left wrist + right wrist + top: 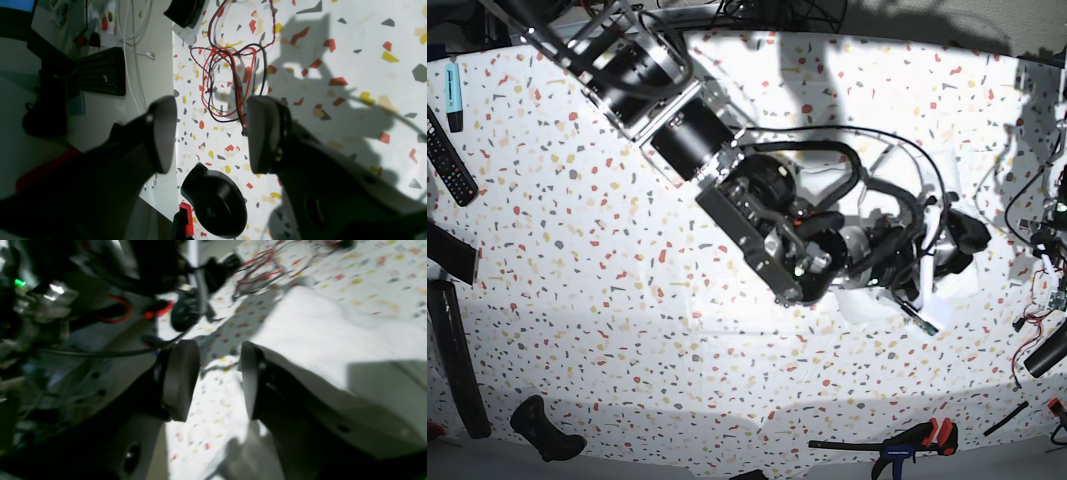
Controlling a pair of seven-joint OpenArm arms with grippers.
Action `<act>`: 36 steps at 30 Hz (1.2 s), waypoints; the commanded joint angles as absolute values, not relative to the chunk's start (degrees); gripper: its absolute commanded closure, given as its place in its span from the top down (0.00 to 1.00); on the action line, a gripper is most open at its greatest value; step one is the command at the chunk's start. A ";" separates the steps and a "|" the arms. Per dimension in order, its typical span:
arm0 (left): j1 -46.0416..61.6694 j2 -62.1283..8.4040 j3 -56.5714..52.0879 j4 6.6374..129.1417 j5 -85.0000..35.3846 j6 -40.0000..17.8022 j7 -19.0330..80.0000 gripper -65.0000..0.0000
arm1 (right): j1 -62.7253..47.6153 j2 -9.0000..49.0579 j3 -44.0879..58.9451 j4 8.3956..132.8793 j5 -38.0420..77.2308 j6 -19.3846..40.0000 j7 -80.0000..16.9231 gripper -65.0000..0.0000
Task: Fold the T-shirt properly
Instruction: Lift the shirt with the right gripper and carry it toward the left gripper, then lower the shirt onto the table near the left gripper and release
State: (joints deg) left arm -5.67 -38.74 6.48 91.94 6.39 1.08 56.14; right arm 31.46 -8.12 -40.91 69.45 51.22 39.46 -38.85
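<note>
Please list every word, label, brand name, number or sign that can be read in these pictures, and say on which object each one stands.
None can be read in any view.
T-shirt: plain white, no print.
Remote at the table's edge: buttons too small to read.
Keyboard: keys too dark and blurred to read.

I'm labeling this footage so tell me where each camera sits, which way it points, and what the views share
Left wrist: behind the open left gripper, looking down at the speckled tabletop and tangled wires.
Right wrist: behind the open right gripper, looking along the table at the T-shirt.
Base: overhead, facing down on a long arm.
Shared: both wrist views show the wires.
</note>
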 commanded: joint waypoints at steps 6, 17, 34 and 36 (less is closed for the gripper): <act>-6.66 -40.03 6.07 92.84 7.46 1.52 55.48 0.50 | 33.17 -9.00 -40.73 70.54 63.79 40.00 -40.82 0.38; -6.66 -40.03 6.07 92.84 7.46 1.54 54.68 0.50 | 35.09 -9.00 -40.71 70.72 85.00 40.00 -68.12 0.37; -6.85 -40.05 6.07 100.88 7.46 7.49 41.67 0.50 | 42.15 -9.00 -3.79 79.07 61.41 40.00 -65.28 0.34; -6.83 -40.03 6.07 107.50 7.38 7.49 41.28 0.50 | 43.07 -8.32 0.43 79.09 59.99 40.00 -67.22 0.34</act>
